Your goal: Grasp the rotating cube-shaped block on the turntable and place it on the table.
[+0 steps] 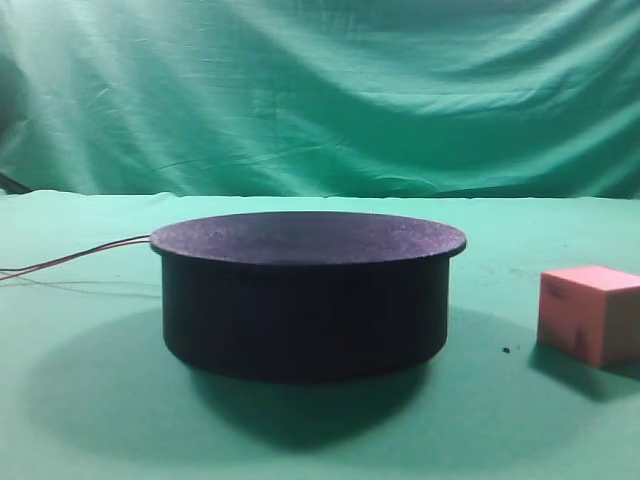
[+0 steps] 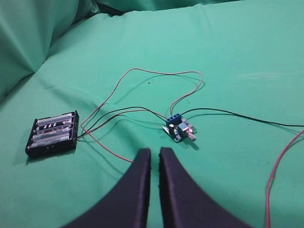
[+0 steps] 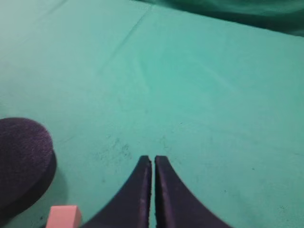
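On the table [image 1: 90,420], the cube-shaped block [image 1: 590,312] is seen resting right of the turntable [image 1: 305,295], apart from it
The right gripper [image 3: 153,161] is held closed and empty above the cloth; the left gripper [image 2: 155,154] is likewise closed, near a battery holder [image 2: 52,133] and circuit board [image 2: 178,128]

Taking the turntable [image 1: 305,295] as landmark: its flat round top carries nothing, so a gripper could pass freely over it. To its right, on the table [image 1: 90,420], the cube-shaped block [image 1: 590,312] stands apart from the drum, with bare green cloth between them. To its left, thin wires [image 1: 75,258] trail across the cloth; the left wrist view shows them running to a battery holder [image 2: 52,134] and a small circuit board [image 2: 178,128], all low obstacles lying on the cloth.
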`<state>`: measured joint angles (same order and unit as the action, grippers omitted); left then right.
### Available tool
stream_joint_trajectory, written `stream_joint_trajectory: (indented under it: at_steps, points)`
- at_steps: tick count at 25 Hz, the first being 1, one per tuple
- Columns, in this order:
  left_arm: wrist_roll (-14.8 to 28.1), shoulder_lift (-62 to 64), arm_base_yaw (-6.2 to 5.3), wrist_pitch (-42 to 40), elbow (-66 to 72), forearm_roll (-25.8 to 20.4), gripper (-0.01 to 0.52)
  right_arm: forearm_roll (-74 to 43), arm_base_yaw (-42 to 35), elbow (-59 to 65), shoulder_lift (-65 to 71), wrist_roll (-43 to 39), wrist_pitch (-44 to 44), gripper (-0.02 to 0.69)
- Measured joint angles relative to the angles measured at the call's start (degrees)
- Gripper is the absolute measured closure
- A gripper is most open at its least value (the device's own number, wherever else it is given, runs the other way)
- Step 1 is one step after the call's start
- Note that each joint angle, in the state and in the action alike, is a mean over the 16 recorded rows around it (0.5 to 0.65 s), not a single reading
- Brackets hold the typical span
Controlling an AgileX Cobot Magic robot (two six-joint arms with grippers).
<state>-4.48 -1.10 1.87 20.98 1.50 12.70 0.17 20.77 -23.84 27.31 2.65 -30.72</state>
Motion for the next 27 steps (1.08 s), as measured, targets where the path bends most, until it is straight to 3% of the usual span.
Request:
stream_joint_trajectory:
  at_steps: [6,13,27]
  points:
    - [0.0,0.0,0.0,0.0,0.0,0.0,0.514,0.3,-7.5,12.6,-13.6,0.3,6.9,0.665]
    - [0.0,0.0,0.0,0.0,0.0,0.0,0.514,0.8,-10.5,22.0,-24.3,0.2,9.2,0.665]
    - [0.0,0.0,0.0,0.0,0.0,0.0,0.514,1.3,-10.6,25.3,-27.8,0.2,9.2,0.665]
